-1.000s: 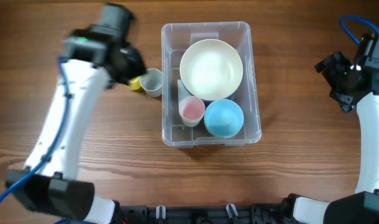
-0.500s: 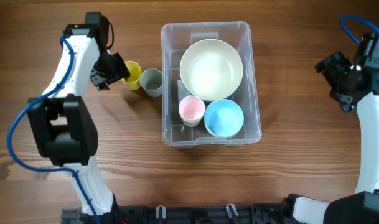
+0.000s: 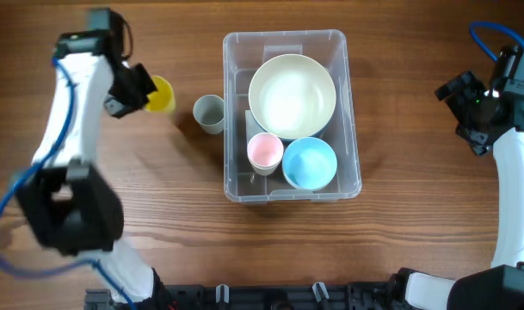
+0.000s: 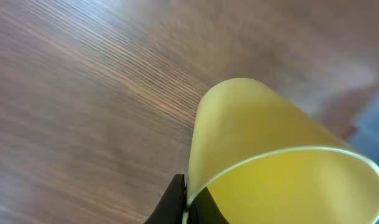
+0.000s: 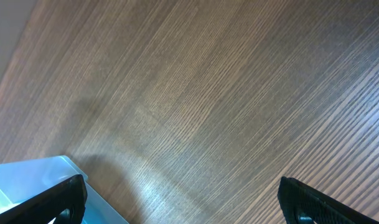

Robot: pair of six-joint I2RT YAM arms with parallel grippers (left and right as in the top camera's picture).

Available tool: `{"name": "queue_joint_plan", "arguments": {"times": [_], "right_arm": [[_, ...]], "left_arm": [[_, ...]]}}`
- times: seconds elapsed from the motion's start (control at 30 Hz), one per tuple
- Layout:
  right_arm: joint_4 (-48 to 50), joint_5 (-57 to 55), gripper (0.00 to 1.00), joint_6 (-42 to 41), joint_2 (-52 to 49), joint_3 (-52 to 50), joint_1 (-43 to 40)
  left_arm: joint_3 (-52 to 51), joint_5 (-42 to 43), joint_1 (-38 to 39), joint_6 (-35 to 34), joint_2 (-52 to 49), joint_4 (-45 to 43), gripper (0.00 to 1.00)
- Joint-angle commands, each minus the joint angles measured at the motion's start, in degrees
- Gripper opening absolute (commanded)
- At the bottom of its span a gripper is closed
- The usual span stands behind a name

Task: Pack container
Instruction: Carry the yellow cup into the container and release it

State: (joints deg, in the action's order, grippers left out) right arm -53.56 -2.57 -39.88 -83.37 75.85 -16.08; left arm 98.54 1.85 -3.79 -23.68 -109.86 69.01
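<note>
Judging by its thin clear walls, the container (image 3: 285,34) should be light, fairly stiff but slick, and best taken by the rim. It sits mid-counter, holding a cream bowl (image 3: 292,95), a pink cup (image 3: 265,152) and a blue bowl (image 3: 310,163). A grey cup (image 3: 209,113) stands just beside its left wall. Farther left, my left end effector (image 3: 132,90) grips a yellow cup (image 4: 270,162) by its wall. My right end effector (image 5: 183,208) hangs spread and empty, well to the right. The wood counter (image 3: 158,224) looks smooth, with room on both sides.
</note>
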Motion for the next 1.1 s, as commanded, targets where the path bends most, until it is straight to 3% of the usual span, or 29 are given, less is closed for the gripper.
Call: {"name": "queue_joint_plan", "arguments": {"times": [0.0, 0.1, 0.33, 0.57, 0.63, 0.77, 0.9, 0.97, 1.07], "right_arm": [[0.22, 0.04, 1.00, -0.79, -0.66, 0.63, -0.13], [0.17, 0.04, 1.00, -0.76, -0.66, 0.63, -0.13], [0.20, 0.04, 0.99, -0.79, -0.66, 0.63, -0.13], [0.20, 0.04, 0.99, -0.81, -0.66, 0.63, -0.13], [0.20, 0.04, 1.00, -0.79, -0.66, 0.63, -0.13], [0.20, 0.04, 1.00, -0.79, -0.66, 0.63, -0.13], [0.20, 0.04, 1.00, -0.81, -0.66, 0.63, -0.13], [0.20, 0.04, 1.00, -0.79, -0.66, 0.63, -0.13], [0.20, 0.04, 1.00, -0.79, -0.66, 0.63, -0.13]], "left_arm": [[0.15, 0.72, 3.63, -1.14, 12.81, 0.81, 0.04], [0.13, 0.68, 13.55, -0.50, 17.53, 2.86, 0.04], [-4.50, -2.19, 34.53, -2.93, 14.27, 3.19, 0.04], [-11.17, -3.87, 39.54, -6.82, 13.35, -0.13, 0.09], [-13.84, -3.82, 39.58, -7.06, 13.35, -1.90, 0.15], [-15.28, -3.21, 39.21, -7.67, 13.51, -3.72, 0.45], [-9.07, -5.09, 33.88, -7.67, 16.50, -2.43, 0.72], [-8.04, -7.26, 29.86, -7.67, 17.88, -2.91, 0.79], [-8.11, -7.72, 21.16, -7.69, 17.90, -4.31, 0.80]]}}
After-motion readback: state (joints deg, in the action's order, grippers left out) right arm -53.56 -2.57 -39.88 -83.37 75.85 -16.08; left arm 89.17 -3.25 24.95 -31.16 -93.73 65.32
